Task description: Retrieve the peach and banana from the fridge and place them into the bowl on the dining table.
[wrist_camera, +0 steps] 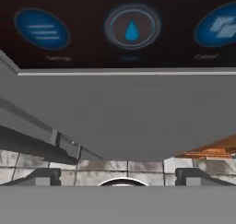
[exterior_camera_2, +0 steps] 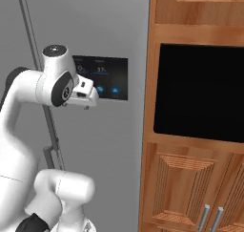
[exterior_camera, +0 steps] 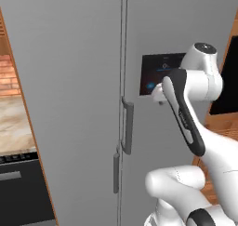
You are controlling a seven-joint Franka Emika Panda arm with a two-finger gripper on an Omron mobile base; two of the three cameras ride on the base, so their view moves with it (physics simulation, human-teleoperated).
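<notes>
The fridge [exterior_camera: 69, 104] is a tall grey two-door unit and both doors are shut. Its vertical bar handles [exterior_camera: 127, 126] sit along the centre seam. A dark display panel [exterior_camera_2: 107, 78] with blue icons is set in the right door. My gripper [wrist_camera: 119, 177] hovers close in front of that panel, just below its water-drop icon [wrist_camera: 132, 30]. The fingertips [wrist_camera: 44, 177] stand far apart with nothing between them, so the gripper is open. The peach, the banana, the bowl and the dining table are out of view.
Right of the fridge stands a wooden cabinet [exterior_camera_2: 190, 169] with a black oven [exterior_camera_2: 200, 90] built in and door handles [exterior_camera_2: 211, 218] low down. Left of the fridge are a marbled counter [exterior_camera: 13, 127], a brick wall [exterior_camera: 8, 76] and a dark appliance [exterior_camera: 21, 192].
</notes>
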